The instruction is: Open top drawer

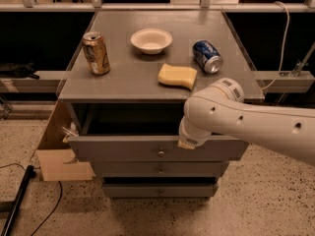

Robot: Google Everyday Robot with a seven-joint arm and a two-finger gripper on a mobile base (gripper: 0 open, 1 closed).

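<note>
A gold can [96,53], white bowl [151,40], yellow sponge [177,76] and tipped blue can [207,56] sit on the grey counter [123,85], above a speckled floor [275,200]. The top drawer [118,149] stands pulled out below it; the gripper [188,142] is at its upper edge, right of the knob [161,153], spread or pinched I cannot tell

Cream jaws at the grey top drawer [123,149]; gold can [96,52], blue can [207,56].
</note>
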